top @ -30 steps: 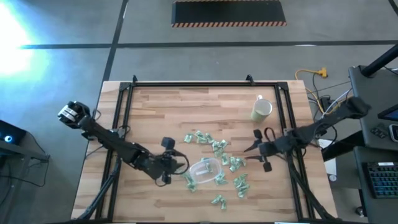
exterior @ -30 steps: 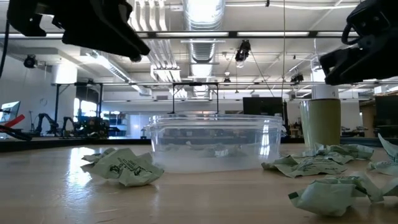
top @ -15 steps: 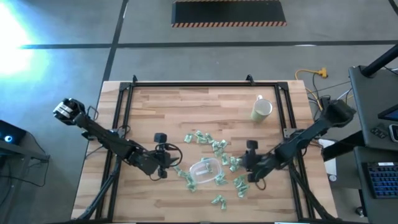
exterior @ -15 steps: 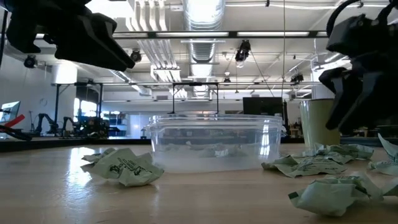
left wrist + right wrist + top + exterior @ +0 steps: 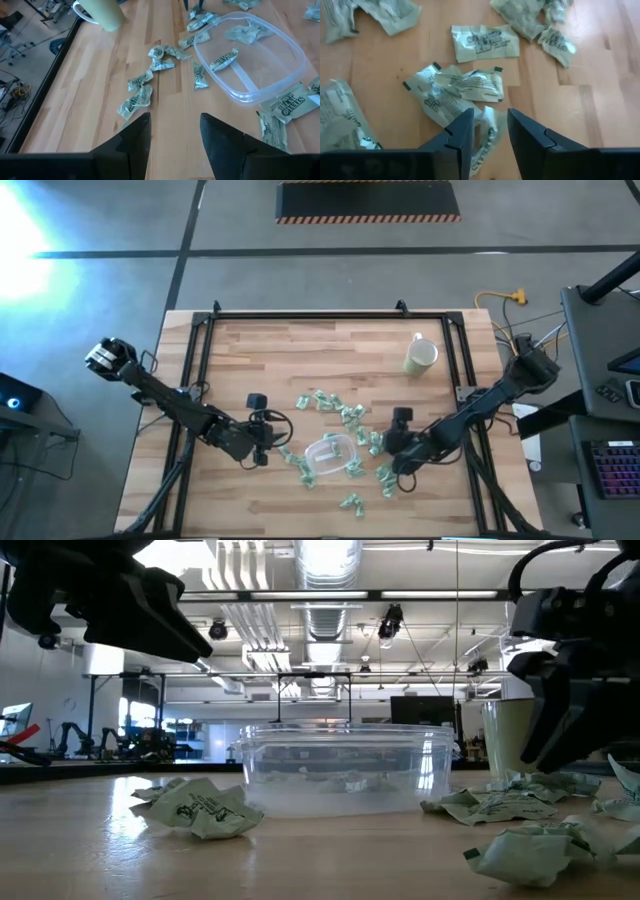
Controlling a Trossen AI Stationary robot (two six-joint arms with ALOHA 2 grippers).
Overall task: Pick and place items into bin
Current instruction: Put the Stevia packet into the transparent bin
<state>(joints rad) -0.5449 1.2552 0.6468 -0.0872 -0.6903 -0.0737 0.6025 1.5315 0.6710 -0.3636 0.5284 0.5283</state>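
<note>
Several pale-green wrapped items (image 5: 345,416) lie scattered on the wood around the clear oval bin (image 5: 330,453), which rests on its base and holds a few pieces (image 5: 223,59). My right gripper (image 5: 391,464) is open and low over the items just right of the bin. One crinkled piece (image 5: 485,131) lies between its fingers. My left gripper (image 5: 172,125) is open and hovers over bare wood left of the bin (image 5: 250,60), touching nothing. My right gripper comes from above, slanting toward the table's near-left, with one finger (image 5: 462,129) on each side of a crinkled piece (image 5: 483,116) that lies flat on the table. Whether the fingers touch it, I cannot tell.
A cream mug (image 5: 420,356) lies toward the far right of the table. More items (image 5: 351,502) sit near the table's near edge, and several lie left of the bin. A black frame (image 5: 300,315) runs along the table's edges.
My right gripper has turned and come down low over the items right of the bin. My left gripper has drawn back a little from the bin toward the table's left, then held still.
</note>
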